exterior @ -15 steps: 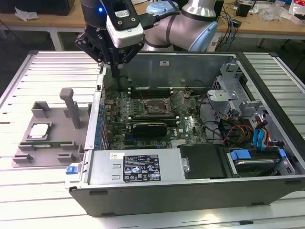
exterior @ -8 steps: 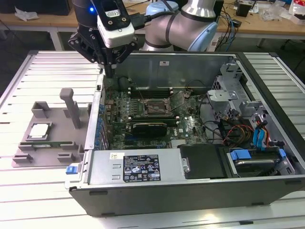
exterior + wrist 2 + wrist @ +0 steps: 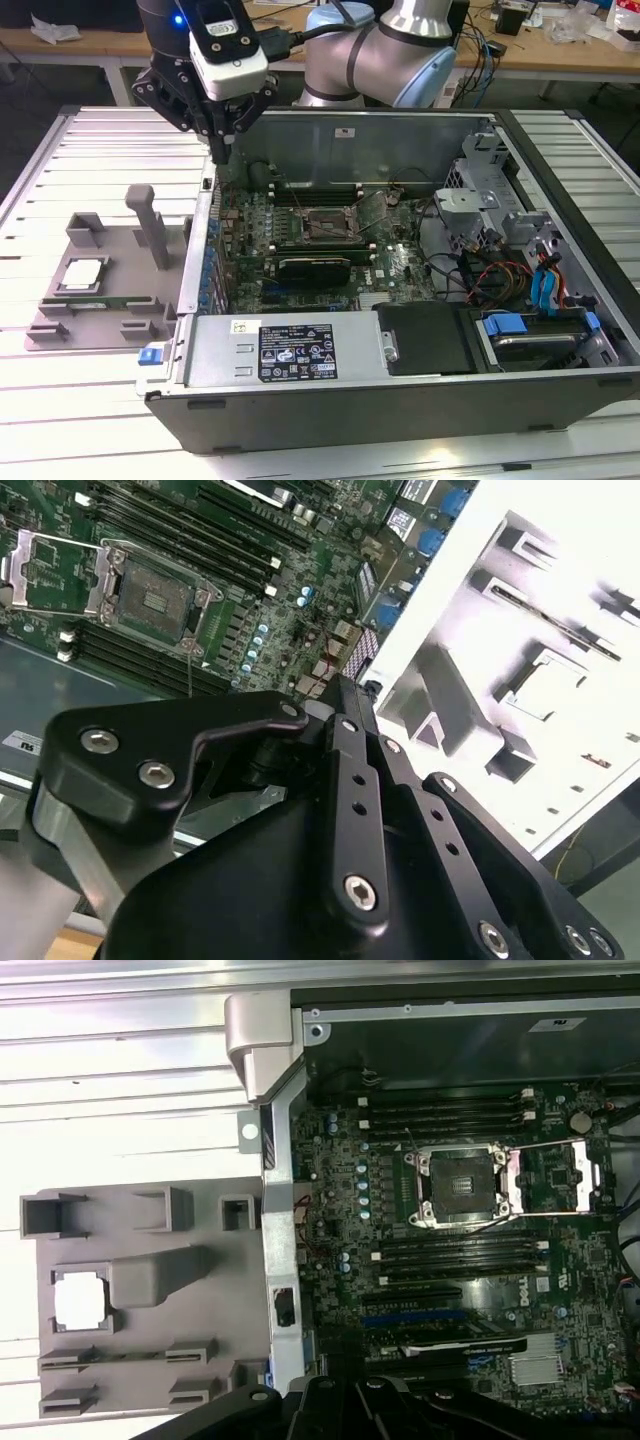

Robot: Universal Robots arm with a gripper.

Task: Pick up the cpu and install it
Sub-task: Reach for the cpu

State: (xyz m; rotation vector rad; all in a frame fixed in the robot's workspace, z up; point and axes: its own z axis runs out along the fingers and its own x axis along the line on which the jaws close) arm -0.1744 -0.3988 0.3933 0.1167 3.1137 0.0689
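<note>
The cpu (image 3: pixel 83 272) is a small silvery square chip lying flat in a recess of the grey fixture plate (image 3: pixel 110 318), on the exterior view's left, outside the computer case. It appears as a bright square in both wrist views (image 3: pixel 80 1300) (image 3: pixel 545 690). My gripper (image 3: pixel 222 150) hangs high above the case's left wall, between the fixture and the motherboard, well away from the cpu. Its black fingers (image 3: pixel 350 740) are shut together with nothing between them. The motherboard socket (image 3: pixel 330 222) (image 3: pixel 458 1185) (image 3: pixel 150 595) lies with its metal frame swung open.
The open computer case (image 3: pixel 300 350) holds a power supply, blue-tabbed drive bays (image 3: pixel 530 330) and loose cables on the exterior view's right. A tall grey post (image 3: pixel 150 225) stands on the fixture near the cpu. Everything rests on a slatted metal table (image 3: pixel 90 140).
</note>
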